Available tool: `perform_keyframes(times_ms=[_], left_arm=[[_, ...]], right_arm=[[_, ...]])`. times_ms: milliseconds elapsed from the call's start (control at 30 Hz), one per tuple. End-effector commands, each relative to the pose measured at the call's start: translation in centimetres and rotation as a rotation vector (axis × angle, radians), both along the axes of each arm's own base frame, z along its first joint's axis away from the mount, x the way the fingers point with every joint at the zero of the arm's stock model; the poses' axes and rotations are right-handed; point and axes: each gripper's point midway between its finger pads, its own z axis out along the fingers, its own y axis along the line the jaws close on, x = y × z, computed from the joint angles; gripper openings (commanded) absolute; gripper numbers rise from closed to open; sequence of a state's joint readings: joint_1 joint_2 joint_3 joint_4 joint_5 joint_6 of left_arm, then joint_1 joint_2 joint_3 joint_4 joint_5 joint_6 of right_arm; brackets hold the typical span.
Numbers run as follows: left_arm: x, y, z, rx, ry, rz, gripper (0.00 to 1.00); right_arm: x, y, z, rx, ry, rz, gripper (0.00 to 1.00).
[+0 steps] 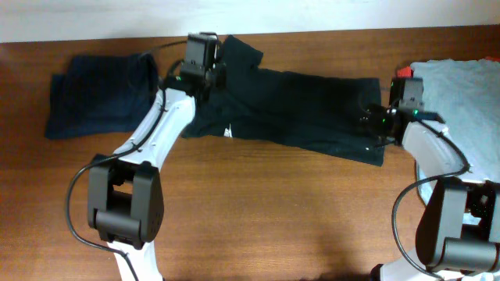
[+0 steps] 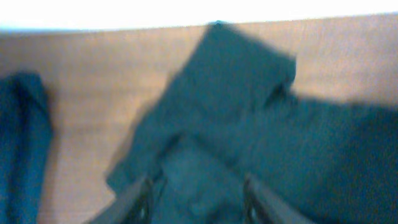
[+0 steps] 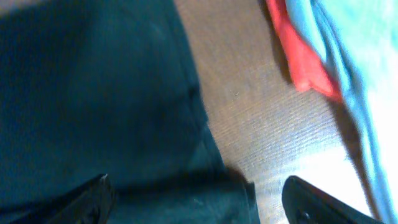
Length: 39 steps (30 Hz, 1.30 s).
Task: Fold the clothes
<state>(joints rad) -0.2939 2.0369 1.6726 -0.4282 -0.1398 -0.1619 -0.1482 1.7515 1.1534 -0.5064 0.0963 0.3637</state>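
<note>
Under the left gripper the black T-shirt is soft, matt cloth, creased and without sheen. The gripper's fingers look like dark, dull plastic. To their left a navy garment is matt cloth too. The table is brown wood, smooth, finely grained, with a faint satin shine. Right of the right gripper lie a red cloth and a light grey-blue cloth, both matt. The arm shells are smooth, glossy white plastic, the joints black
</note>
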Motion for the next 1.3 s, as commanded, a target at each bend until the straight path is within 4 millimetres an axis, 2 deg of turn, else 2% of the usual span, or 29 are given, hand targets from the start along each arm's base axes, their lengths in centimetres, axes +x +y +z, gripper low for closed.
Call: perform_keyframes(times_ms=[0, 67, 133, 200, 333, 433, 567, 667, 767, 867, 967, 1067, 1267], left_arm=[[-0.4, 2.4, 1.8, -0.006, 0.056, 0.075, 0.18], [-1.4, 3.7, 0.8, -0.036, 0.123, 0.131, 0.01], [-2.5, 4.5, -0.6, -0.087, 0.212, 0.155, 0.01], [-3.6, 4.3, -2.0, -0.150, 0.300, 0.126, 0.01], [-4.9, 3.5, -4.2, -0.232, 0.410, 0.085, 0.01], [-5.3, 2.9, -6.6, -0.250, 0.471, 0.074, 0.01], [-6.2, 2.5, -9.3, -0.266, 0.554, 0.067, 0.01], [-6.7, 2.5, -10.6, -0.258, 0.595, 0.070, 0.01], [-6.9, 2.7, -10.9, -0.243, 0.601, 0.062, 0.01], [-6.7, 3.8, -11.1, -0.185, 0.588, 0.097, 0.01], [-7.0, 4.6, -11.6, -0.145, 0.594, 0.120, 0.01], [-7.5, 4.5, -12.1, -0.147, 0.614, 0.120, 0.01], [-8.0, 4.7, -13.3, -0.137, 0.650, 0.126, 0.01]], right_arm=[[1.7, 1.8, 3.9, 0.036, -0.026, 0.156, 0.86], [1.9, 3.0, 5.0, 0.079, -0.025, 0.228, 0.78], [1.7, 3.9, 5.7, 0.106, -0.016, 0.265, 0.71], [1.4, 4.5, 5.8, 0.123, 0.000, 0.279, 0.62], [0.6, 5.3, 5.3, 0.133, 0.041, 0.295, 0.29], [0.1, 6.1, 5.1, 0.139, 0.067, 0.310, 0.11], [-0.3, 7.3, 4.9, 0.136, 0.087, 0.354, 0.06], [-0.9, 9.2, 4.5, 0.104, 0.119, 0.502, 0.04], [-1.1, 11.8, 4.0, 0.080, 0.134, 0.643, 0.04], [-0.3, 14.0, 4.0, 0.052, 0.103, 0.711, 0.04], [0.8, 15.2, 3.9, 0.007, 0.066, 0.739, 0.04], [1.4, 16.4, 3.5, -0.011, 0.046, 0.770, 0.04], [1.6, 17.0, 2.3, -0.005, 0.065, 0.784, 0.04]])
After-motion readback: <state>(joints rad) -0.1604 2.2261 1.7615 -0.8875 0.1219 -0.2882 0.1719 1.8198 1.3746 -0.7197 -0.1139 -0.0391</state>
